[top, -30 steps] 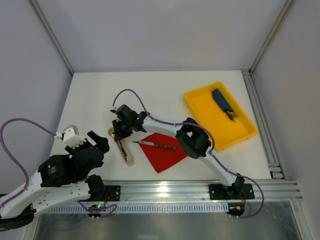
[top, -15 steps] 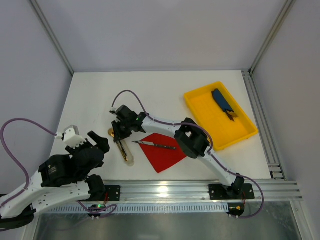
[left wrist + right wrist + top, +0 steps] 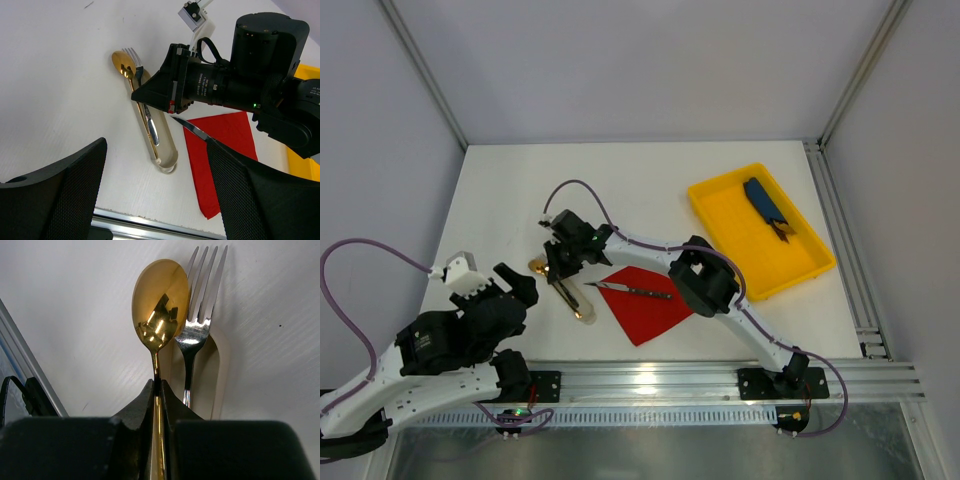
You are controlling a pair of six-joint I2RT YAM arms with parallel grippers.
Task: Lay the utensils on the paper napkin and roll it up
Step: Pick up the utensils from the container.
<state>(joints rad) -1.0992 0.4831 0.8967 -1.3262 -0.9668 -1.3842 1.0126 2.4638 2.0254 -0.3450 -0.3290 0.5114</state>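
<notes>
Right gripper (image 3: 158,386) is clamped on the spoon (image 3: 160,300). In its wrist cam the two matte black fingers (image 3: 140,410) meet in a wedge w/ the thin gold handle pinched btwn them. Spoon is polished gold w/ a smooth oval bowl, mirror-bright. Just beside it, on its right in that view, is the fork (image 3: 201,315): shiny silver, slim tines, narrow neck. Its handle runs past the outer side of the right finger, not btwn the fingers as far as I can see. Both heads lie close together on the white table (image 3: 650,185), left of ctr.

The fork handle sits in a pale translucent sleeve (image 3: 169,157), long w/ a rounded near end, glossy like thin plastic. The lower spoon handle is in the sleeve too.

Napkin (image 3: 650,310) lies flat on the table just right of the sleeve, apart from it. It's thin, matte, bright red, a square turned like a diamond. Neither spoon nor fork is on it. A slim pointed metal piece (image 3: 632,291) lies across its far corner.

Left gripper (image 3: 157,145) has its fingers spread wide apart, holding nothing. Its broad black pads (image 3: 55,200) have a fine mesh texture. It hovers near-left of the spoon.

Far right is a yellow plastic tray (image 3: 740,245), rectangular w/ a raised rim. A flat dark-blue oblong item (image 3: 763,203) lies inside it.
</notes>
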